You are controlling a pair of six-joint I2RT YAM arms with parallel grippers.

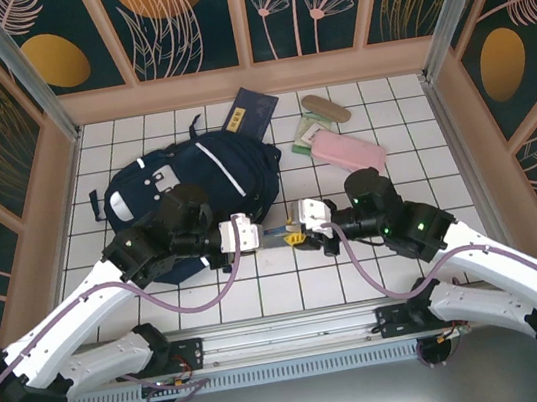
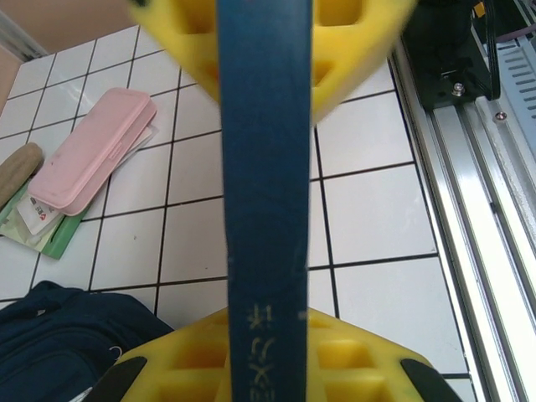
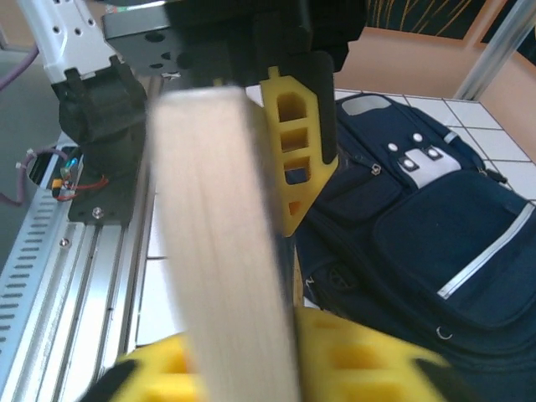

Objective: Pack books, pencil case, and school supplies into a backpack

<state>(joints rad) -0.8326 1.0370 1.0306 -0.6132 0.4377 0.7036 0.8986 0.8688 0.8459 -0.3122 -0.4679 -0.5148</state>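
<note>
Your left gripper [image 1: 256,233] is closed on one end of the blue flat book with white print on its spine [image 2: 266,209]. Its yellow fingers [image 2: 368,362] press on both covers. Your right gripper [image 1: 296,229] is closed on the other end of the same book, and in the right wrist view its yellow fingers [image 3: 360,360] sit on either side of the pale page edge. The book stands on its edge, lifted above the white tiled table [image 1: 408,119], between the two grippers.

Just to the left of the book is the large navy blue fabric backpack [image 1: 184,178]. The left arm lies over its near part, and you cannot tell whether its opening is free.

Further away, to the right, lies the soft pale pink pencil pouch [image 1: 347,152]. It touches the pale green rectangular pack [image 1: 305,137], and the tan oval piece [image 1: 323,107] is just behind. A dark book with gold print [image 1: 248,113] lies just beside the far side of the backpack.

You have bare tiles to the right of the pouch and in front of both arms, up to the metal rail [image 1: 298,333]. A wooden border [image 1: 251,82] closes the far side.

You can count two books, one pouch, two small items and one backpack.
</note>
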